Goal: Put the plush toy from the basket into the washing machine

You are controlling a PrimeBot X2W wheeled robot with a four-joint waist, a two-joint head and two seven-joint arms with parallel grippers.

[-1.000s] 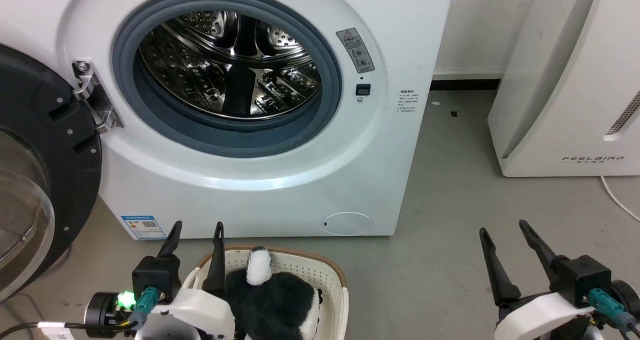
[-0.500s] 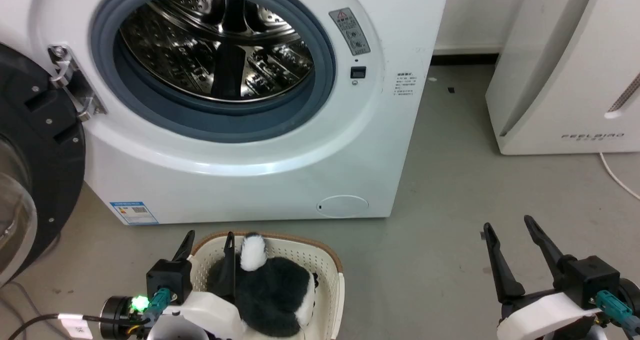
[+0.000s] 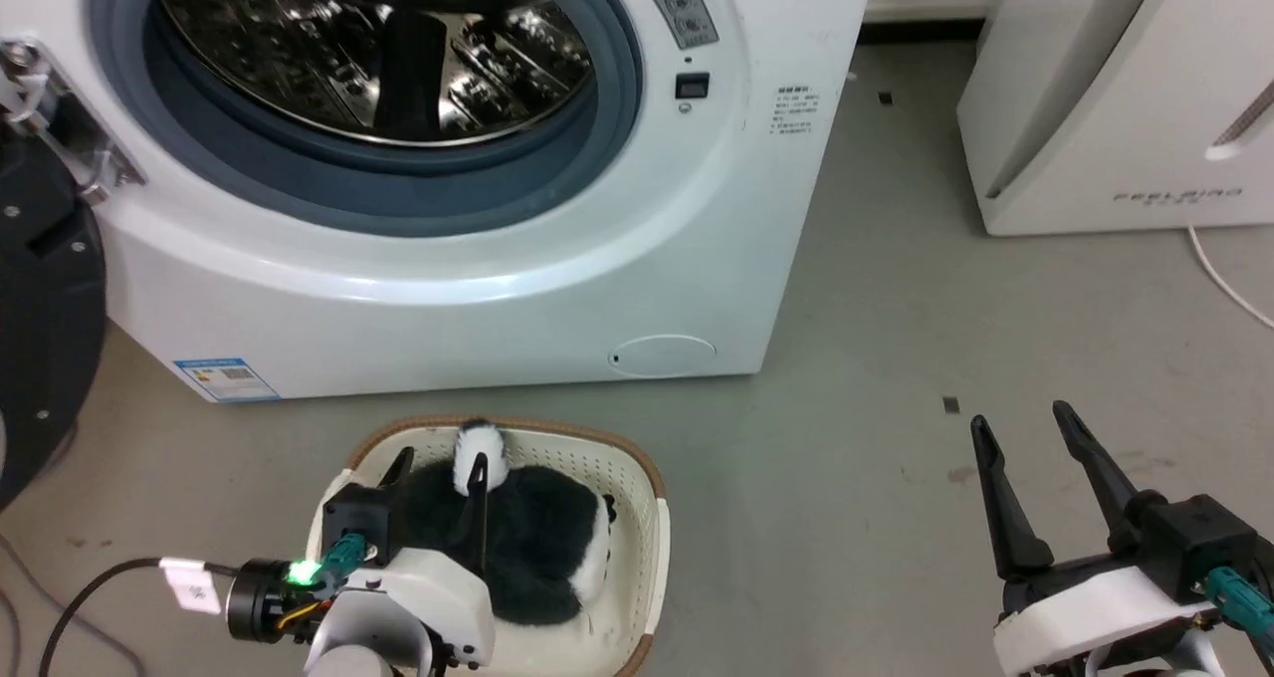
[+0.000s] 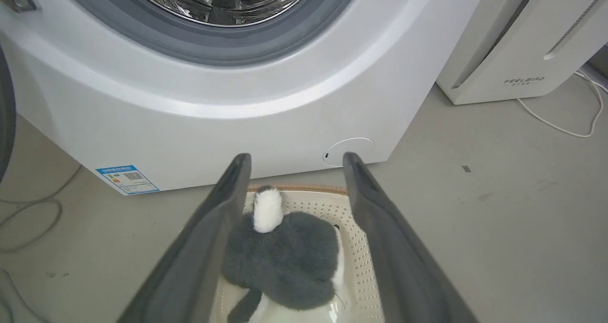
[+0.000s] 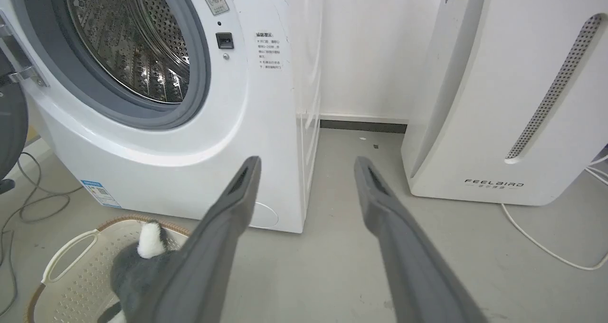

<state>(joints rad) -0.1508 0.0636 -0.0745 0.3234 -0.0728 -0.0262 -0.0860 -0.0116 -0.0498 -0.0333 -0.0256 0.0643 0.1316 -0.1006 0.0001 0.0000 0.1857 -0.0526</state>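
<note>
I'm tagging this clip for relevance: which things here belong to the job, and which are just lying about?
Belong to the job:
plush toy
basket holding it
washing machine, porthole open
left gripper, open over the toy

Just about:
FEELBIRD appliance
white cable on the floor
right gripper, open above the floor

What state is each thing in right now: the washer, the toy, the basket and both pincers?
Washing machine: door open, drum looks empty.
Basket: upright on the floor.
Plush toy: lying in the basket, ungripped.
Left pincer: open, above the toy.
Right pincer: open, empty, over the floor.
</note>
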